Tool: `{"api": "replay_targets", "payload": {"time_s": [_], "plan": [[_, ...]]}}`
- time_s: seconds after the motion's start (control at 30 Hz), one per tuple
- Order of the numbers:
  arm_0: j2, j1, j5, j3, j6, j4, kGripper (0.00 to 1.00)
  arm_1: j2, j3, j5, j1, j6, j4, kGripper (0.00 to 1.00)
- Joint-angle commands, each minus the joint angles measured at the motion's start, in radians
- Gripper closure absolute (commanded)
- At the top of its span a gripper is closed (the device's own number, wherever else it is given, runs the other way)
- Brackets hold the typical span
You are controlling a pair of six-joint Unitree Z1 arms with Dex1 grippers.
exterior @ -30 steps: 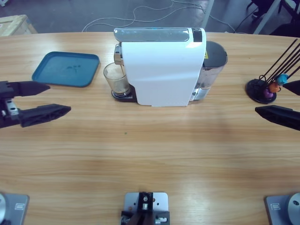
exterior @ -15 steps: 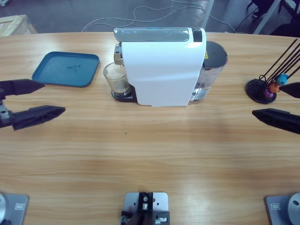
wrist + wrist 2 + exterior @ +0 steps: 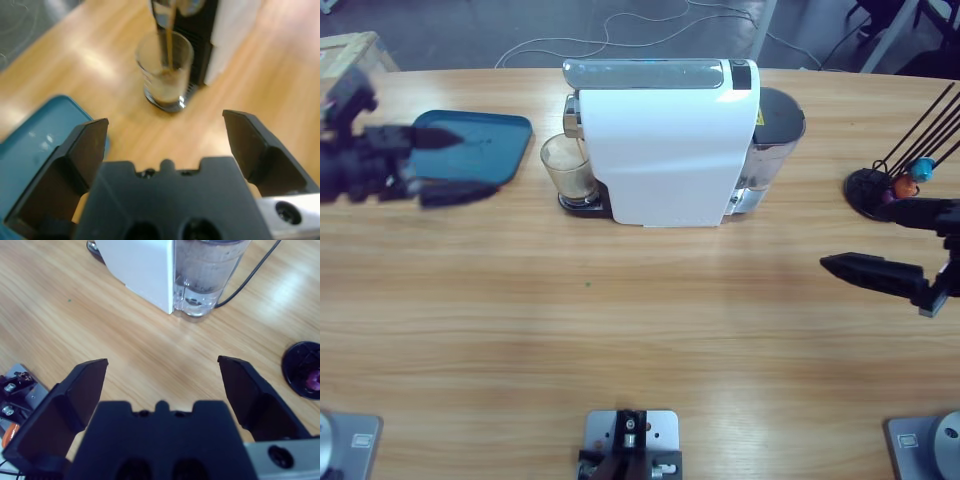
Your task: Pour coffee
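A teal tray (image 3: 460,146) lies beside the white coffee machine (image 3: 665,145). Coffee (image 3: 166,87) fills the glass (image 3: 567,170) ahead of the wide-open, empty left gripper (image 3: 455,165); the right gripper (image 3: 865,240) gapes empty too.

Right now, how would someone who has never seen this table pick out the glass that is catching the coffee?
Find the big white coffee machine at the table's middle. The glass stands under its spout, on the side facing the blue tray. It is the only clear tumbler there, with a thin brown stream of coffee running into it.
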Motion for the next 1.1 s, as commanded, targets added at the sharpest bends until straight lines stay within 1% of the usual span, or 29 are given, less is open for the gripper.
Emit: {"api": "replay_targets", "payload": {"time_s": [0.03, 0.3, 0.47, 0.67, 1.0, 1.1], "plan": [[0.272, 0.012, -0.194, -0.040, -0.002, -0.242, 0.000, 0.078, 0.025, 0.029, 0.011, -0.005, 0.005, 0.009], [0.392, 0.012, -0.255, -0.033, 0.001, -0.365, 0.000, 0.128, 0.015, 0.046, 0.010, -0.005, 0.008, 0.009], [0.477, -0.005, -0.331, -0.049, -0.009, -0.459, 0.000, 0.133, 0.013, 0.053, 0.010, -0.005, 0.014, 0.009], [0.503, -0.005, -0.326, -0.049, -0.007, -0.493, 0.000, 0.134, 0.009, 0.064, 0.010, -0.005, 0.022, 0.009], [0.492, 0.005, -0.324, -0.048, -0.032, -0.570, 0.000, 0.150, 0.007, 0.072, 0.010, -0.005, 0.022, 0.009], [0.527, 0.012, -0.317, -0.050, -0.032, -0.578, 0.000, 0.147, 0.007, 0.072, 0.010, -0.005, 0.022, 0.009]]}}
